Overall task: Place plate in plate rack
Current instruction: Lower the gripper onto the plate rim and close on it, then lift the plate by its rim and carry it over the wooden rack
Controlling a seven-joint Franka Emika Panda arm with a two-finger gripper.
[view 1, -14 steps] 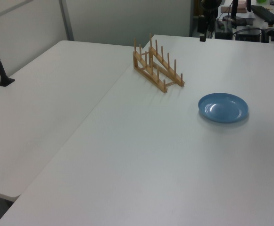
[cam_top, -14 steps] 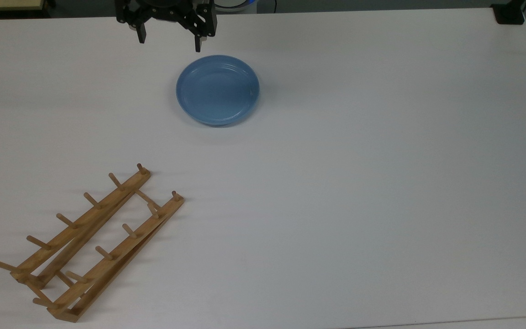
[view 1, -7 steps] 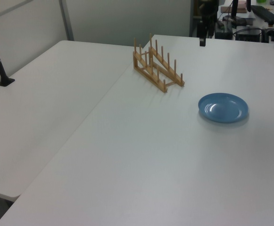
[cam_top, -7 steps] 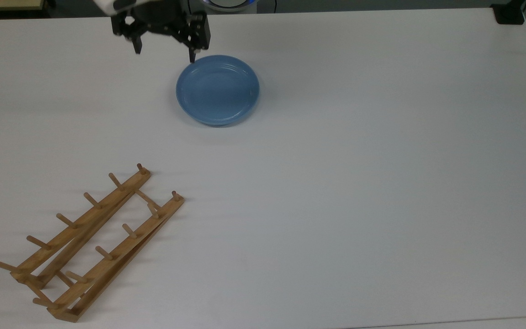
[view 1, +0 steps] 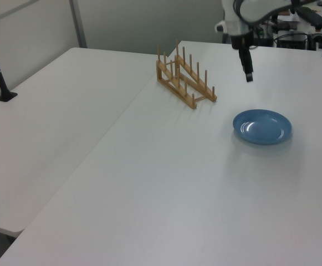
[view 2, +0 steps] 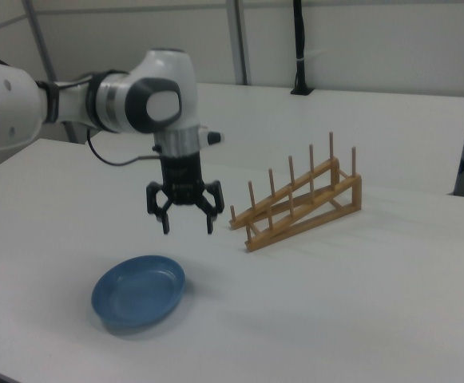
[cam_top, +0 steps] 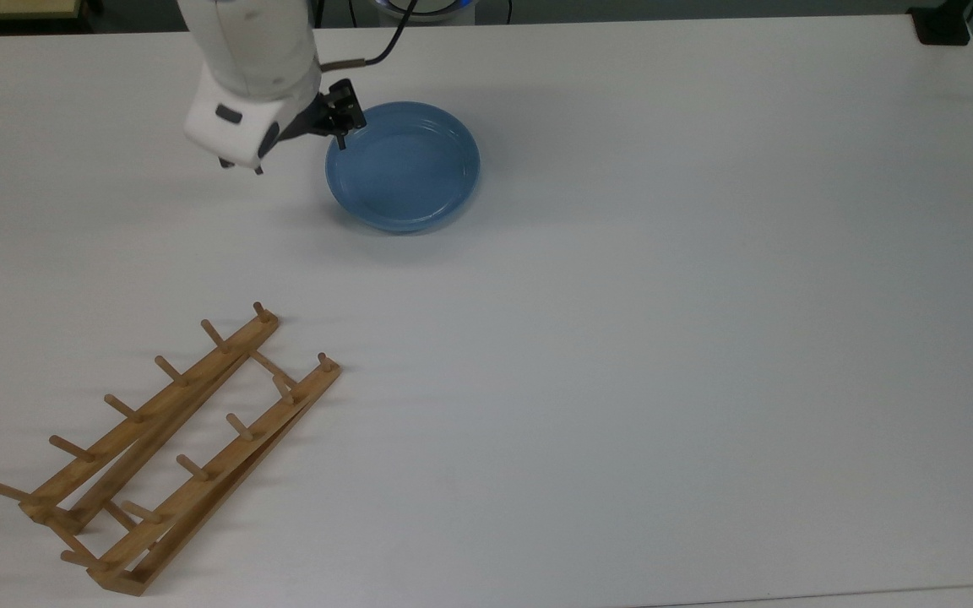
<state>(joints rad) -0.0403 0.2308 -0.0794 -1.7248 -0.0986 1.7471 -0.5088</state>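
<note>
1. Hand (cam_top: pixel 299 156) first, top view: over the past second it has come forward from the surface's far edge, and I now have it over the plate (cam_top: pixel 403 165) rim on the top view's left, one finger (cam_top: pixel 340 138) showing by that rim. The plate lies flat and unmoved; the plate rack (cam_top: pixel 164 451) sits well apart, toward the top view's lower left.
2. Left view: the hand (view 1: pixel 248 74) hangs above the white surface (view 1: pixel 166 183), clear of the plate (view 1: pixel 262 126), beyond it from this camera.
3. Right view: the hand (view 2: pixel 188 223) is spread wide and empty, above the plate (view 2: pixel 139 290), with the plate rack (view 2: pixel 299 203) to the right view's right. I judge the approach nearly done, with descent and rim grasp next.
</note>
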